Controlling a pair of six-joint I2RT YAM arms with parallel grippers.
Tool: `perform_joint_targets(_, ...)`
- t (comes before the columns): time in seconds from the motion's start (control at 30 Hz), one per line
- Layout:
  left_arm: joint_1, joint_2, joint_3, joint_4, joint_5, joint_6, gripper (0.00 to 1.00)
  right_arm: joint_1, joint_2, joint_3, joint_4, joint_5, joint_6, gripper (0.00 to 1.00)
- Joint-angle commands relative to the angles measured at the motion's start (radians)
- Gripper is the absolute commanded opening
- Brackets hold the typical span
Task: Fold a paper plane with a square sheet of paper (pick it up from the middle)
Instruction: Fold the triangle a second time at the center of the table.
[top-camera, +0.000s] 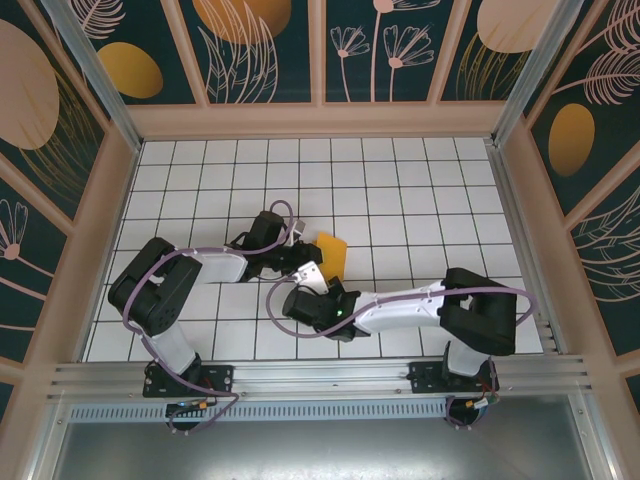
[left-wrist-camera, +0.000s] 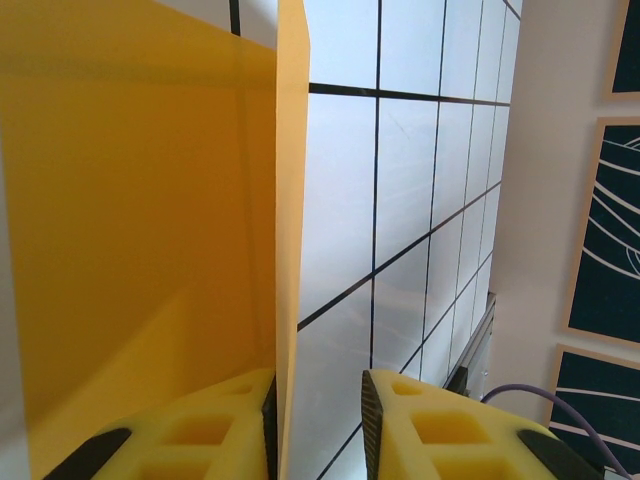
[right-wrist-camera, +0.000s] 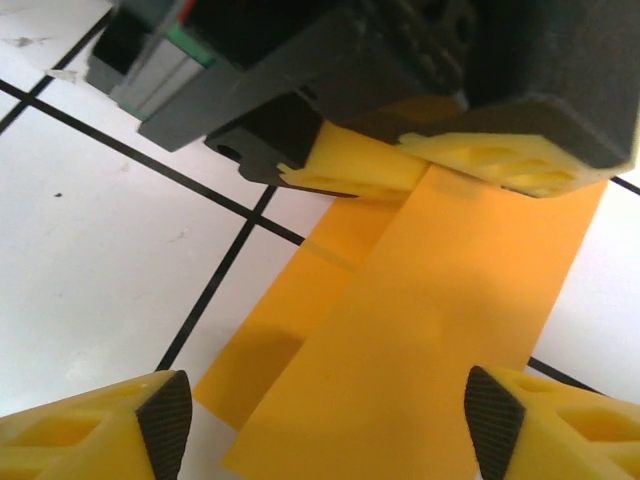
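Observation:
The square sheet of paper (top-camera: 332, 255) is orange-yellow and folded, lying on the white grid table (top-camera: 400, 200) with one flap raised. In the left wrist view the raised paper (left-wrist-camera: 150, 220) stands on edge against my left gripper's (left-wrist-camera: 318, 385) left pad. A clear gap separates it from the right pad, so the jaws stand partly open. My right gripper (right-wrist-camera: 330, 410) is wide open just above the paper (right-wrist-camera: 430, 340), one fingertip on each side. The left gripper's yellow fingers (right-wrist-camera: 360, 165) sit at the paper's far end. From above, both grippers meet at the sheet: left (top-camera: 303, 258), right (top-camera: 322, 285).
Painted walls with leaf drawings and orange ovals (top-camera: 130, 70) enclose the table. An aluminium rail (top-camera: 320, 375) runs along the near edge by the arm bases. Open grid tiles (top-camera: 420, 170) lie behind and to the right of the paper.

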Motion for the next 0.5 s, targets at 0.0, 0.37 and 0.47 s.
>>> perform_joint_targets(0.0, 0.004, -0.011, 0.003, 0.004, 0.005, -0.003, 0.29, 0.018, 0.019, 0.035, -0.070, 0.062, 0.037, 0.69)
perform_joint_targets(0.37, 0.004, -0.051, 0.001, -0.017, -0.007, 0.006, 0.29, 0.031, -0.045, 0.004, -0.049, 0.087, 0.039, 0.33)
perform_joint_targets(0.47, 0.003, -0.055, 0.002, -0.027, -0.015, 0.010, 0.29, 0.010, -0.093, -0.038, 0.004, 0.032, 0.031, 0.22)
